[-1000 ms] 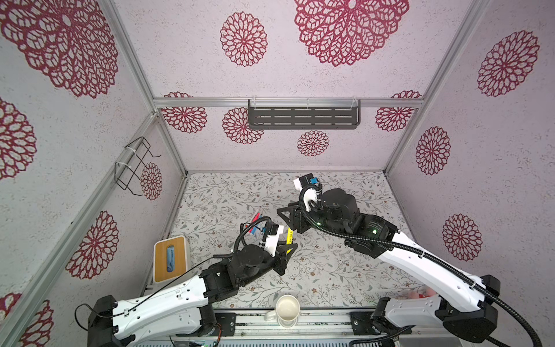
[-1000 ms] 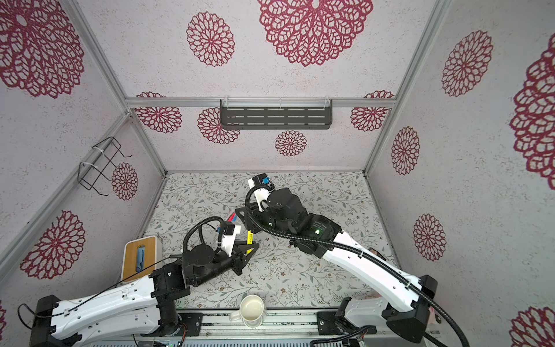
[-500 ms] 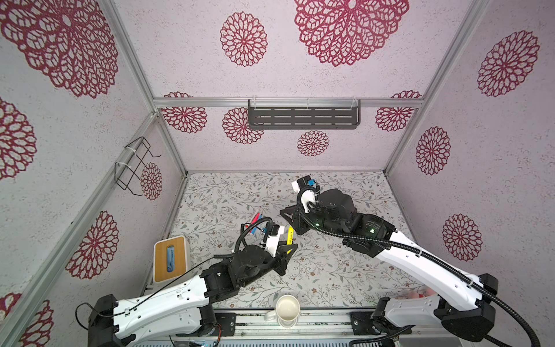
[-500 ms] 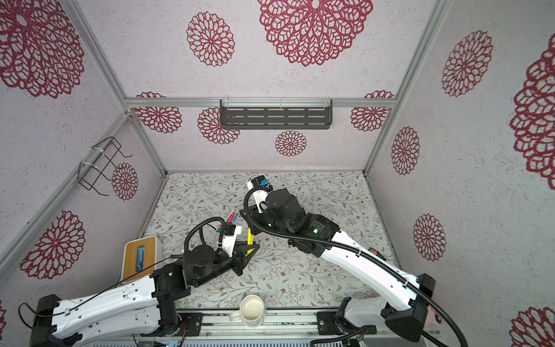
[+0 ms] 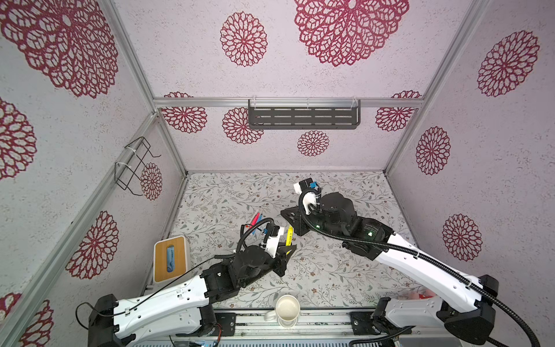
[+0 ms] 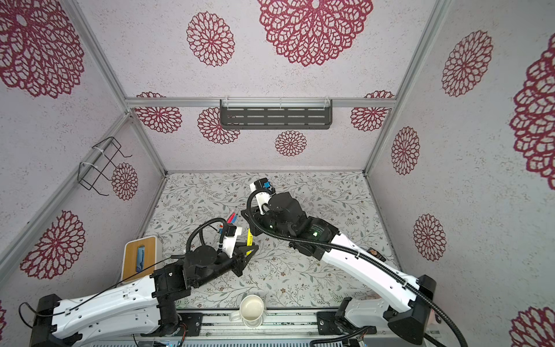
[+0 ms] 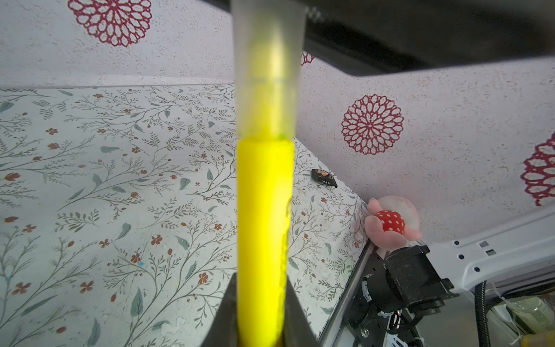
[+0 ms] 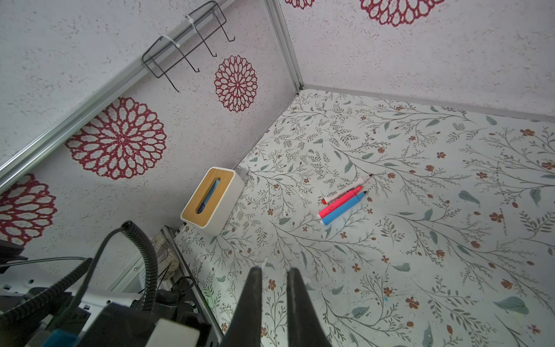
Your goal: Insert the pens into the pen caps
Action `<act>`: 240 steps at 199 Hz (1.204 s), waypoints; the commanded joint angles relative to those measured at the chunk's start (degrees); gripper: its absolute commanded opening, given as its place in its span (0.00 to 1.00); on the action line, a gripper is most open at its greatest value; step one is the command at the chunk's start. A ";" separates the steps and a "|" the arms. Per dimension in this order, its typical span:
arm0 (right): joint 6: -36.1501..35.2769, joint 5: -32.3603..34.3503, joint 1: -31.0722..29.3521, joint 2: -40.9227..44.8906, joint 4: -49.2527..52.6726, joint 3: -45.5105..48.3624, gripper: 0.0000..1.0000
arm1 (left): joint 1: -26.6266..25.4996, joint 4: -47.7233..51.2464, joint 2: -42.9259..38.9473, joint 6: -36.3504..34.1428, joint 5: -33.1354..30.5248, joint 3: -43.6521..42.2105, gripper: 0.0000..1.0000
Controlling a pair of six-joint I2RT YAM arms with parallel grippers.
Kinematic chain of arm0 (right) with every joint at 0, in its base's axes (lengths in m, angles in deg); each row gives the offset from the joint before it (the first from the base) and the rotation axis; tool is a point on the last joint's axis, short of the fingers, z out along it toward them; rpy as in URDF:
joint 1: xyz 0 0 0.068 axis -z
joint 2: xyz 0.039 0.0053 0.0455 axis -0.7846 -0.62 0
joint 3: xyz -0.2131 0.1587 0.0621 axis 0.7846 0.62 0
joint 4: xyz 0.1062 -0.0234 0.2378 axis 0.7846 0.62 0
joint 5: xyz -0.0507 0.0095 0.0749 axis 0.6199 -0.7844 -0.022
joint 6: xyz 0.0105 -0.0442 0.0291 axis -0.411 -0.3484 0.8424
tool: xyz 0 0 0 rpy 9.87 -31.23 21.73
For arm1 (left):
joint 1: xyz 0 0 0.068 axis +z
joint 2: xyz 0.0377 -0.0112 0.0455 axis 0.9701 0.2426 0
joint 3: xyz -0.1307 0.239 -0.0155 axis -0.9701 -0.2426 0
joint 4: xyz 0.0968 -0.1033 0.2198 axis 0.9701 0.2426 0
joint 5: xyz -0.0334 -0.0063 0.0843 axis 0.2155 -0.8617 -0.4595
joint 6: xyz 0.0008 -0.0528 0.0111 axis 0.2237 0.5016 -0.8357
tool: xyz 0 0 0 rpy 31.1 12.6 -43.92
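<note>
My left gripper is shut on the yellow pen, which points up and away from the fingers. A translucent pen cap sits over the pen's far end. In both top views the yellow pen stands between the two grippers. My right gripper is nearly shut, and its tip is at the pen's capped end. The white-and-red pen, pink pen and blue pen lie side by side on the floral table, left of my right gripper.
A white tissue box with a wooden lid stands at the table's left edge. A cream mug sits at the front rail. A pink plush toy and a small black object lie near the right wall.
My right gripper's jaws have gone from partly open to nearly shut near the yellow pen's tip. The left arm and the pen it holds have not moved.
</note>
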 commanded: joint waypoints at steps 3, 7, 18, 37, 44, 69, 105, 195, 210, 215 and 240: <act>0.40 -2.40 -1.78 1.48 -0.22 4.08 0.00 | 1.19 -5.56 -1.99 -0.72 0.81 3.11 0.00; 0.44 -2.36 -2.08 1.62 -0.42 4.71 0.00 | 1.46 -5.31 -1.99 -0.67 1.35 3.47 0.00; 0.37 -2.02 -2.58 1.87 -0.89 5.84 0.00 | 2.05 -5.76 -2.07 -0.46 2.76 3.94 0.00; 0.11 -1.31 -3.45 2.27 -1.44 7.55 0.00 | 3.74 -7.43 -2.68 0.49 5.87 4.21 0.00; 0.11 -0.90 -3.74 2.33 -1.74 8.09 0.00 | 4.39 -7.56 -2.98 0.74 6.77 4.46 0.00; 0.45 0.20 -5.32 2.64 -2.96 10.12 0.00 | 6.48 -7.67 -4.06 0.81 8.92 5.59 0.00; 2.44 1.98 -7.07 2.44 -4.74 13.58 0.00 | 9.34 -6.88 -5.28 -0.02 11.93 6.61 0.00; 6.60 3.50 -11.87 -0.19 -6.47 19.87 0.00 | 15.74 -6.00 -8.07 0.48 15.66 5.55 0.00; 6.89 3.27 -12.36 -0.80 -6.71 20.53 0.00 | 16.29 -5.98 -7.97 0.46 15.80 5.80 0.00; 6.81 3.07 -12.48 -1.12 -6.54 20.56 0.00 | 16.45 -5.92 -7.91 0.47 15.85 5.84 0.00; 6.78 2.74 -12.55 -1.73 -5.05 20.46 0.00 | 17.50 -5.36 -7.88 0.37 16.27 6.26 0.00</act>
